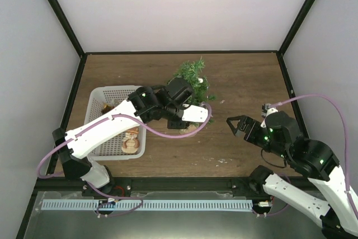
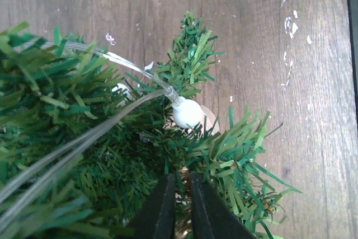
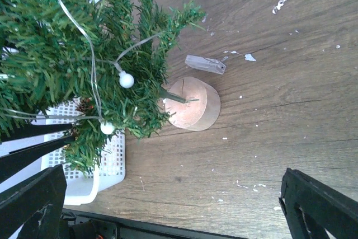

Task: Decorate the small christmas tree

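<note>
The small christmas tree [image 1: 193, 78] stands at the table's middle on its round wooden base [image 3: 193, 103]. A clear light string with white bulbs [image 2: 187, 112] is draped through its branches; the bulbs also show in the right wrist view [image 3: 126, 79]. My left gripper [image 1: 180, 100] is pushed into the branches from above. Its fingers [image 2: 165, 208] are nearly closed on a small golden-brown ornament [image 2: 183, 219], mostly hidden by needles. My right gripper [image 1: 237, 123] is open and empty, high over the table right of the tree, its fingers [image 3: 33, 200] wide apart.
A white basket [image 1: 100, 96] stands left of the tree with a tan ornament [image 1: 131, 141] inside; its corner shows in the right wrist view [image 3: 84, 186]. A small clear plastic piece [image 3: 205, 64] lies beside the wooden base. White flecks dot the wooden table.
</note>
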Available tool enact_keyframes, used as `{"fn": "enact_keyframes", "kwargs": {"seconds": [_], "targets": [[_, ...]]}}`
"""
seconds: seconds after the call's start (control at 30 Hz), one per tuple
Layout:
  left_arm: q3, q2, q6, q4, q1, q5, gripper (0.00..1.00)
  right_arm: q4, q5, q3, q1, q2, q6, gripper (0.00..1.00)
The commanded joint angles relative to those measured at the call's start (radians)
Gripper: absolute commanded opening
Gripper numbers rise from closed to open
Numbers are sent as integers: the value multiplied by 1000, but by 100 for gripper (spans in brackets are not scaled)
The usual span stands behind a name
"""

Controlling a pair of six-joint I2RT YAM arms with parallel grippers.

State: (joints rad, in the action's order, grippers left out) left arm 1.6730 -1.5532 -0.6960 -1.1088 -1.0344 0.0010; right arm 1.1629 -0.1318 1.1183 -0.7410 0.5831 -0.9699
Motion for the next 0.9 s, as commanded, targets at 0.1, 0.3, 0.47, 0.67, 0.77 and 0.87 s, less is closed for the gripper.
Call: {"fn": "enact_keyframes", "kwargs": {"seconds": [0.1,0.3,0.47,0.67,0.77,0.87], "targets": [[13,-1,-7,33,-4,-42,28,7,-10,-14,6,-8,-10,98],[5,24,1,17,-3,-39,39,-11,-3,-22,6,-1,3,98],[-11,51,7,5,-3,-30,39,-24,6,-28,6,5,9,98],[-41,82,12,5,-4,-33,39,-28,9,-25,6,14,13,98],[-46,92,19,1,-4,-24,39,-27,13,-25,6,14,12,98],[-50,102,20,-3,-4,-19,39,-25,13,-23,6,14,9,98]]}}
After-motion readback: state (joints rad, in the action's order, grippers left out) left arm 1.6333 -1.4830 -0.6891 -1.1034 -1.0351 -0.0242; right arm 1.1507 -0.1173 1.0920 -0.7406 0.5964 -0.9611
